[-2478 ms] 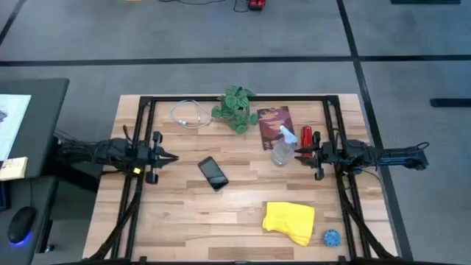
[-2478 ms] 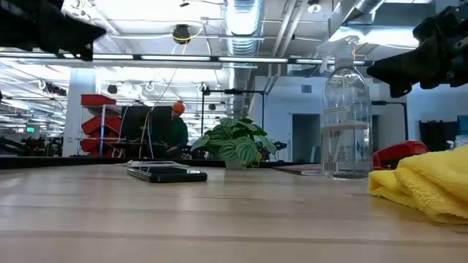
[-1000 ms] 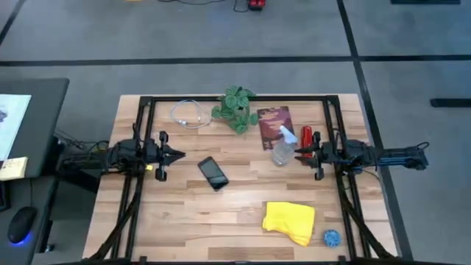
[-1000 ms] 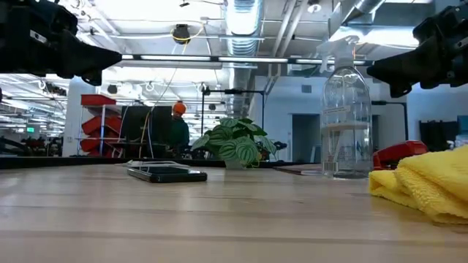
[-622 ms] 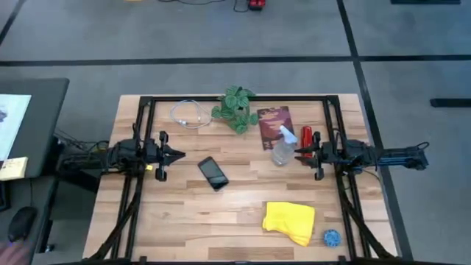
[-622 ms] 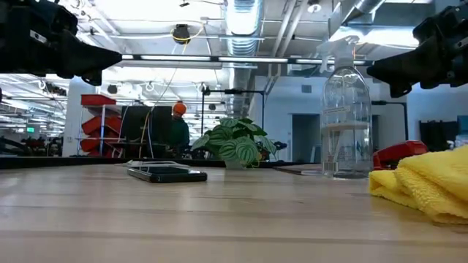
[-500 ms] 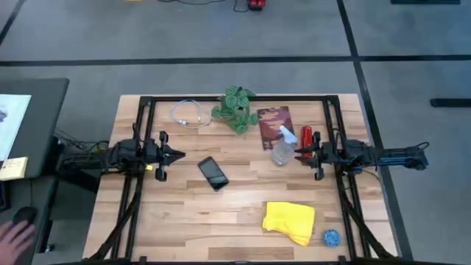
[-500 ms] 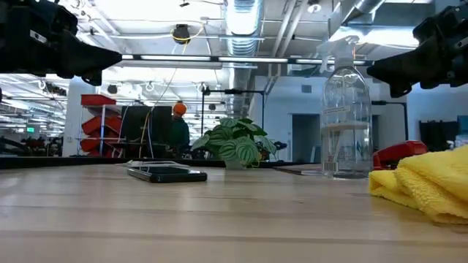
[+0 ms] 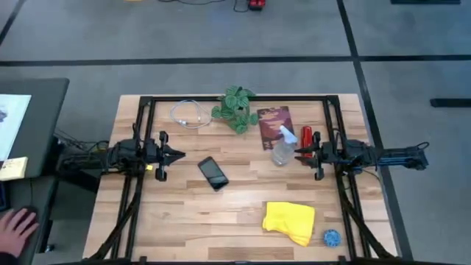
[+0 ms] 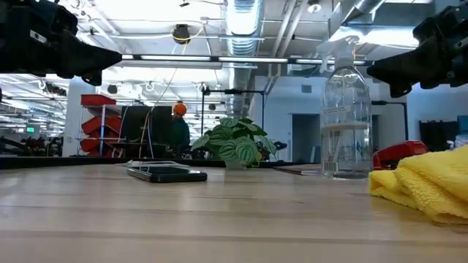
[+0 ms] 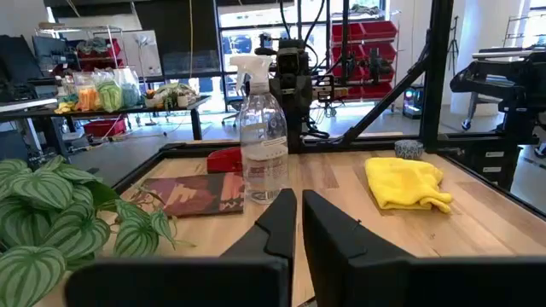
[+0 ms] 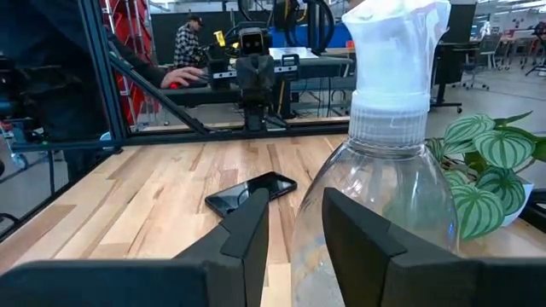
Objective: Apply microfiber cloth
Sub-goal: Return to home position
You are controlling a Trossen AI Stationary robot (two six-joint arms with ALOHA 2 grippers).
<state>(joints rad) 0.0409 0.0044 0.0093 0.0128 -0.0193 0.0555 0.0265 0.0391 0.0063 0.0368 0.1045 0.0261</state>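
Note:
The yellow microfiber cloth (image 9: 290, 220) lies crumpled on the table near its front right; it also shows in the low view (image 10: 428, 186) and the left wrist view (image 11: 403, 181). No gripper touches it. My left gripper (image 9: 179, 155) hovers at mid-left, shut (image 11: 299, 213), pointing toward the table's right, with the black phone (image 9: 213, 173) lying flat just beyond it. My right gripper (image 9: 296, 154) hovers at mid-right, open (image 12: 294, 213), pointing left. It stands close to the right of the clear spray bottle (image 9: 282, 149), level with the bottle's neck.
A potted plant (image 9: 235, 109), a white cable (image 9: 189, 115), a brown booklet (image 9: 272, 124) and a red object (image 9: 307, 137) sit along the far side. A small blue ball (image 9: 332, 238) lies right of the cloth. A person's hand (image 9: 15, 224) rests on the desk left of the table.
My left gripper went a little toward the table's right edge, nearer the phone, and has since held still. A person's hand has come into view on the desk off the table's left. The cloth, phone and bottle have not moved.

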